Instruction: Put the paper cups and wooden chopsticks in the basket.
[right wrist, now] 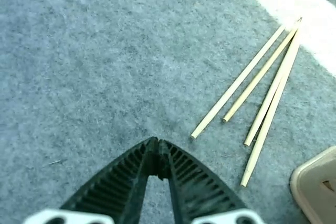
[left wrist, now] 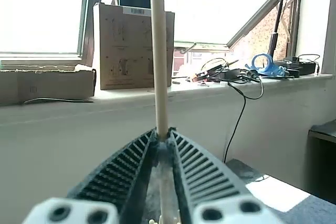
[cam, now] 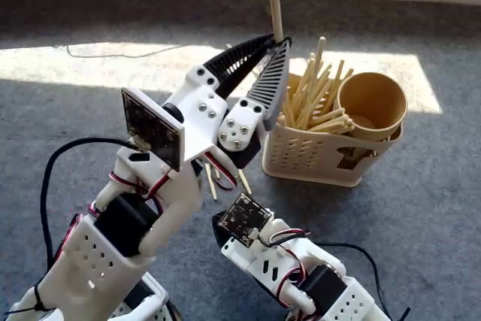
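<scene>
My left gripper [cam: 278, 44] is raised beside the basket [cam: 301, 162] and shut on a wooden chopstick [cam: 273, 1] that stands upright out of its tips. The same chopstick [left wrist: 159, 51] rises from the left gripper [left wrist: 164, 132] in the left wrist view. The cream basket holds a bundle of chopsticks [cam: 310, 95] and a brown paper cup [cam: 372, 103]. Several chopsticks [right wrist: 257, 90] lie loose on the grey carpet just ahead of my right gripper [right wrist: 157, 153], which is shut on nothing and hangs low over the carpet. A basket corner [right wrist: 317, 184] shows beside them.
Grey carpet [cam: 421, 208] covers the floor, with a sunlit patch [cam: 90, 65] behind the arms. Ends of the loose chopsticks [cam: 210, 183] poke out under my left arm. A thin cable [cam: 113, 54] lies at the back left. Black cables trail from both wrist cameras.
</scene>
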Robot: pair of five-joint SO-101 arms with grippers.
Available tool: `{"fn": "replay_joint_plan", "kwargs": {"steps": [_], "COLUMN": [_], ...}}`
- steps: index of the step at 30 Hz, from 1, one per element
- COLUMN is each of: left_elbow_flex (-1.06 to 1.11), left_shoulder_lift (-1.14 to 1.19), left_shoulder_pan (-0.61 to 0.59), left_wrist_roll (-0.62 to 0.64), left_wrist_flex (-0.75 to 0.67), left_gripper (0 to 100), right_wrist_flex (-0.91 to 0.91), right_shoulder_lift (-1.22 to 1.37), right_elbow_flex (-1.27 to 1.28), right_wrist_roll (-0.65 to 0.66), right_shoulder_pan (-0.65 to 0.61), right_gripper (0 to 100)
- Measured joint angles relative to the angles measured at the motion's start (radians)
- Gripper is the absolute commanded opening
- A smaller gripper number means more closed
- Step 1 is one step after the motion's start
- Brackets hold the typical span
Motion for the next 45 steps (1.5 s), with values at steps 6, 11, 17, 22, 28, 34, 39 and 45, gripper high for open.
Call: {"fn": "replay_joint_plan", "kwargs": {"steps": [6, 11, 17, 22, 28, 34, 39, 45], "left_elbow_flex": [-0.009, -0.018, -0.018, -0.031, -0.138, -0.275, -0.334, -0.336], "left_shoulder_lift": [0.178, 0.275, 0.315, 0.315, 0.315, 0.262, 0.190, 0.124], "left_shoulder_pan": [0.002, 0.003, 0.003, 0.002, 0.000, -0.061, -0.127, -0.261], "left_wrist_roll": [0.000, 0.000, 0.000, 0.000, 0.000, 0.000, 0.000, 0.000], "left_wrist_flex": [-0.029, -0.029, -0.032, 0.018, 0.219, 0.397, 0.546, 0.701], "left_gripper": [1, 1, 6, 11, 11, 11, 11, 11], "right_wrist_flex": [0.000, 0.000, 0.000, 0.000, 0.000, 0.000, 0.000, 0.000], "right_shoulder_lift": [0.000, 0.000, 0.000, 0.000, 0.000, 0.000, 0.000, 0.000], "right_elbow_flex": [0.000, 0.000, 0.000, 0.000, 0.000, 0.000, 0.000, 0.000], "right_wrist_roll": [0.000, 0.000, 0.000, 0.000, 0.000, 0.000, 0.000, 0.000], "right_shoulder_pan": [0.000, 0.000, 0.000, 0.000, 0.000, 0.000, 0.002, 0.003], "right_gripper": [0.6, 0.6, 0.6, 0.6, 0.6, 0.6, 0.6, 0.6]}}
